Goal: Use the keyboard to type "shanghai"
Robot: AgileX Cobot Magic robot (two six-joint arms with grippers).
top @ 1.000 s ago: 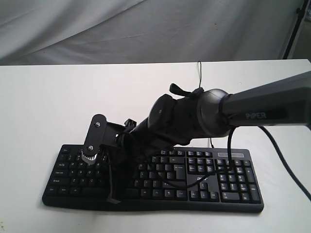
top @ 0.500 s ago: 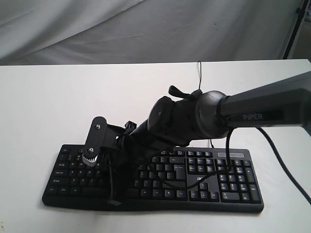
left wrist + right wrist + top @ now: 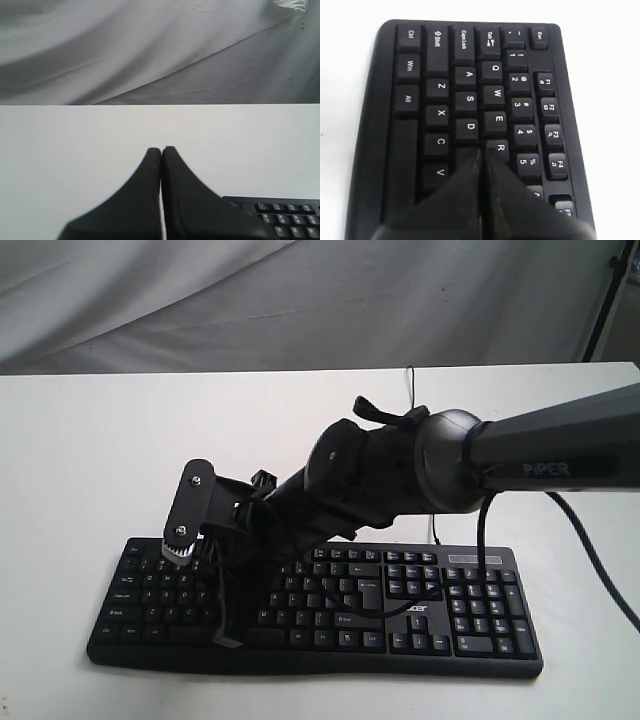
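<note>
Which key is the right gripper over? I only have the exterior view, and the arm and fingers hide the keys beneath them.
Observer: In the right wrist view the right gripper has its tip just past D and beside R on the keyboard. The key directly under it is covered.
Operator: Is it open or shut?
Observer: Shut, tips pressed together, with nothing held.
Operator: And the left gripper? I can't find it in my view.
Observer: The left wrist view shows the left gripper shut as well, with bare white table ahead of it and only a corner of the keyboard at the picture's edge.
</note>
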